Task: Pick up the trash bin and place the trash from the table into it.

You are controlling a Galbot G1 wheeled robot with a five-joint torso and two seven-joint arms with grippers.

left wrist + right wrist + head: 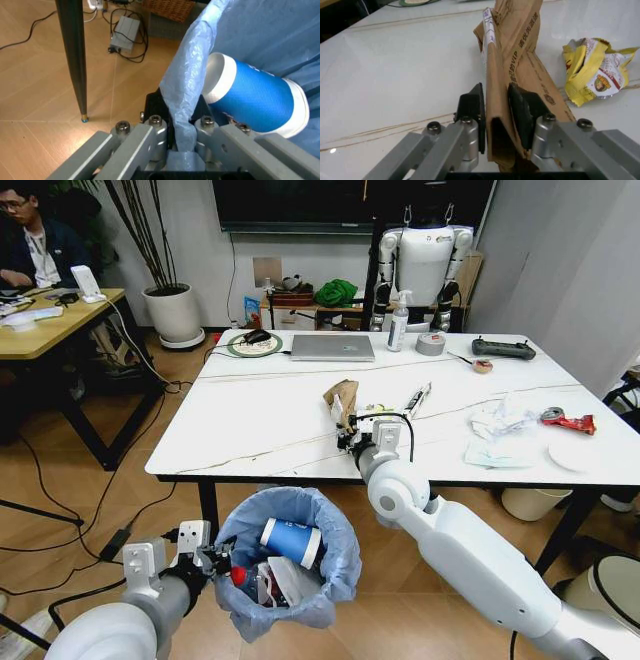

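The trash bin (pixel 331 577), lined with a light-blue bag, hangs below the table's near edge. My left gripper (pixel 216 561) is shut on its rim and bag (pixel 186 93). A blue-and-white paper cup (pixel 291 542) (pixel 255 99) and other litter lie inside. On the white table (pixel 260 410), my right gripper (pixel 350 430) (pixel 496 108) is closing on the brown cardboard piece (pixel 342 397) (pixel 512 56), which stands on edge between the pads. A yellow wrapper (pixel 592 75) lies beside it. Crumpled tissues (pixel 500 420), a flat white packet (pixel 497 455) and a red tape dispenser (pixel 568 420) lie to the right.
At the table's far side stand a grey laptop (pixel 332 347), a spray bottle (pixel 398 320), a grey tape roll (pixel 430 343) and a black controller (pixel 503 348). A black table leg (pixel 75 56) stands close to the bin. A wooden desk (pixel 55 320) is at the left.
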